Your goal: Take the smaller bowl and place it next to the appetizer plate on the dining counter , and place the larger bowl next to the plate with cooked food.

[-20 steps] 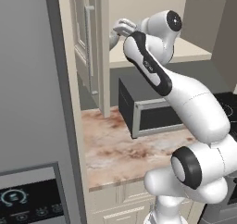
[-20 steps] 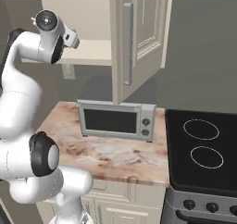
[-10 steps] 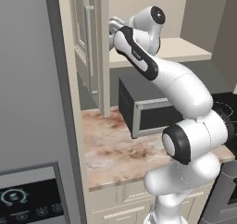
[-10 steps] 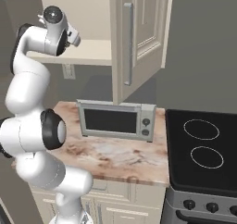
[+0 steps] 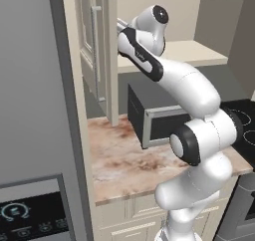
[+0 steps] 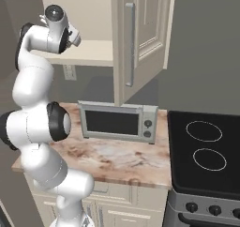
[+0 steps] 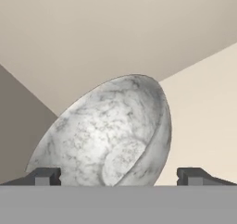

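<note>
Cataloguing what I see from the rig:

- Claw (image 7: 118, 177): jaws spread wide, holding nothing; the two dark fingertips (image 7: 44, 176) stand either side of the bowl's lower edge, and I cannot tell whether they touch it.
- Smaller bowl (image 7: 109, 135): mottled grey-white, sitting on the pale shelf (image 7: 208, 121) inside the upper cabinet, directly before my claw, appearing tilted in the hand view.
- Arm (image 5: 169, 75): raised, wrist reaching into the open cabinet beside the cabinet door (image 6: 136, 38).
- Microwave (image 6: 117, 121): on the marble desk (image 6: 117, 158) below the cabinet.
- Stove (image 6: 206, 151): just beside the desk.
- Fridge (image 5: 30, 110): left base view, on the left.
</note>
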